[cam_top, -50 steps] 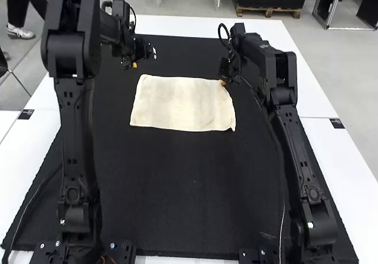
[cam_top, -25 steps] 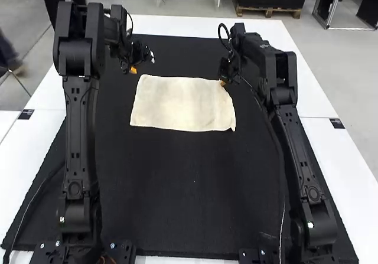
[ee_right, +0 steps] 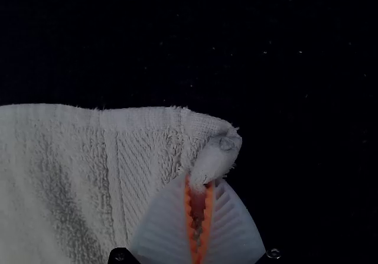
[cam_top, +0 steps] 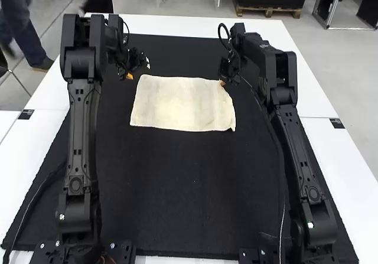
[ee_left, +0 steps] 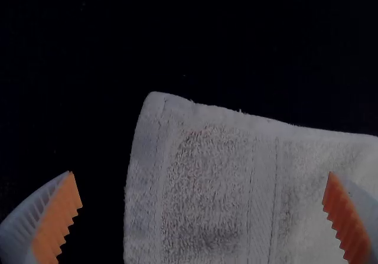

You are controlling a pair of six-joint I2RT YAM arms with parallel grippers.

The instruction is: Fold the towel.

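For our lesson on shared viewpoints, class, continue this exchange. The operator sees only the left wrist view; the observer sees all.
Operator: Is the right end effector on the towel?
Observer: Yes, the right end effector is shut on a corner of the towel.
Operator: Which corner?
Observer: The far right one, by the high view.
Operator: Does any of the towel hang over the table's edge?
Observer: No, it lies wholly on the black mat.

High view bright, white smooth-topped surface [cam_top: 331, 152] palest; both wrist views dim, black flat mat [ee_left: 248, 39] nearly featureless.
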